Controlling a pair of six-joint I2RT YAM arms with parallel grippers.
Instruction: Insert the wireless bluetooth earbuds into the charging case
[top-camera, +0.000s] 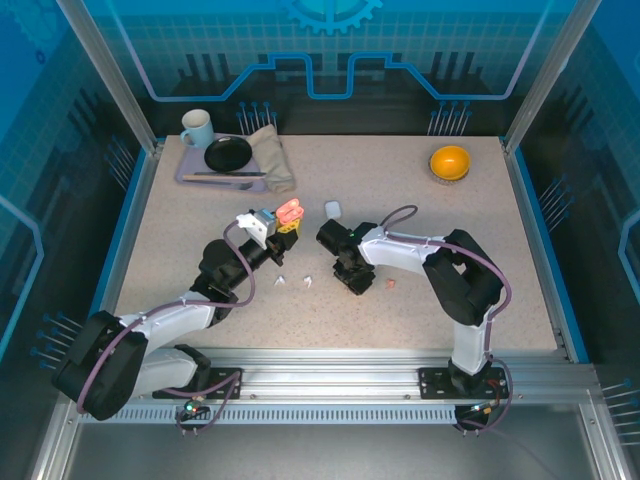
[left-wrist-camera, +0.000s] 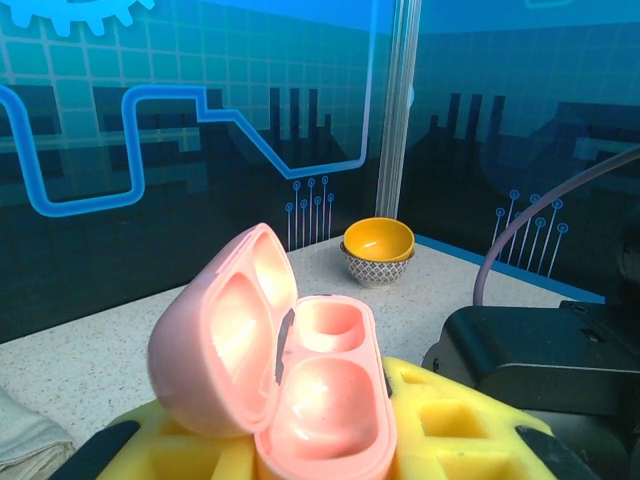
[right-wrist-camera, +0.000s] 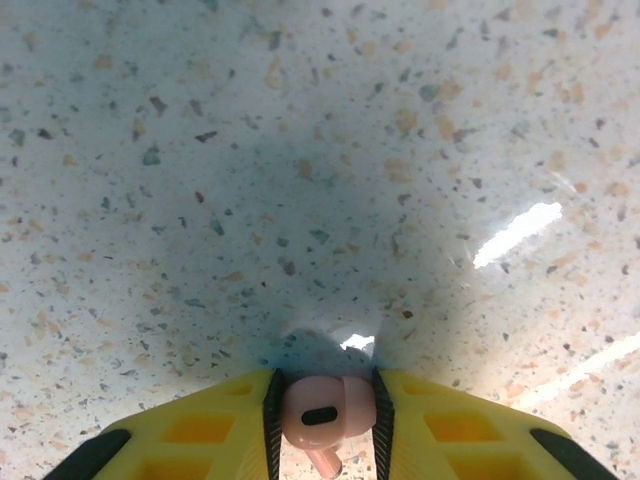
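Left gripper (top-camera: 283, 221): clenched on the pink charging case (left-wrist-camera: 318, 400), which sits raised off the table between yellow, waffle-pocketed fingers (left-wrist-camera: 440, 420). The case is smooth, glossy plastic and pebble-shaped. Its lid is hinged open to the left, and two rounded wells show in the base, both hollow.

Right gripper (right-wrist-camera: 325, 398): lowered close to the table (right-wrist-camera: 300, 150), a shiny speckled stone-look surface with flecks of grey and tan. The black pads are on both sides of one salmon-pink earbud (right-wrist-camera: 328, 408), a rounded bulb with a dark oval slot and a short stem pointing down. The jaws are part open around it.

Top view: two white earbuds (top-camera: 282, 281) (top-camera: 307, 281) lie loose on the table between the arms. A second pink earbud (top-camera: 391, 284) lies just right of the right gripper. The white case (top-camera: 332, 209), small and rounded, sits near the pink case.

An orange bowl (left-wrist-camera: 378, 248) stacked in a grey patterned bowl stands far right.
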